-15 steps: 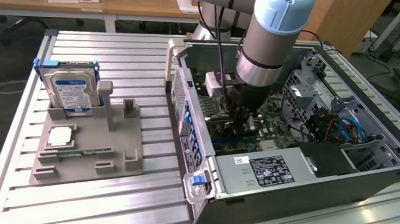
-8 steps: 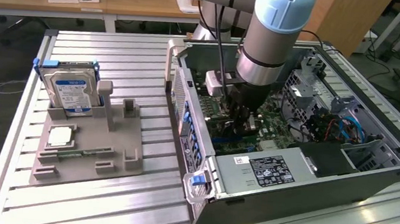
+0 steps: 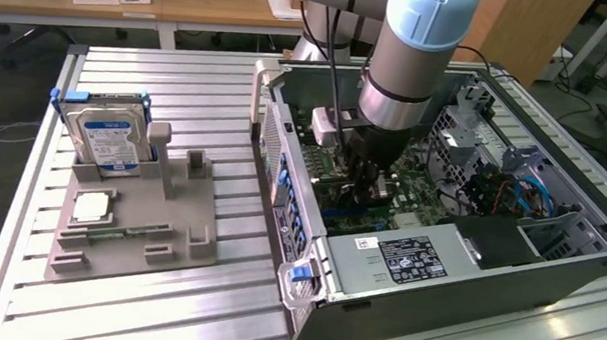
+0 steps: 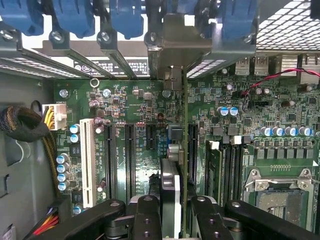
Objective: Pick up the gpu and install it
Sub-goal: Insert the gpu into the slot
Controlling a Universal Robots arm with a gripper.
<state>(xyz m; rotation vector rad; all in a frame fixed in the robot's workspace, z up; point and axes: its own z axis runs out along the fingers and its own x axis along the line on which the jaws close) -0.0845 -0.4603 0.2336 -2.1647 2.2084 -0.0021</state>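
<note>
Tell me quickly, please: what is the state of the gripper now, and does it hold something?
Gripper: closed on the gpu, holding it edge-on, low inside the open computer case over the motherboard slots.

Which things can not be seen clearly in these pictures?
- Exterior view: the gripper fingertips and the gpu's seating, hidden by the arm inside the computer case.
- Wrist view: the gpu, edge-on, face hidden; its near end is behind the fingers.

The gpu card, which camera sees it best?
The wrist view: the gpu stands edge-on between the gripper fingers, over the green motherboard. In the exterior view, the arm mostly hides it inside the computer case.
</note>
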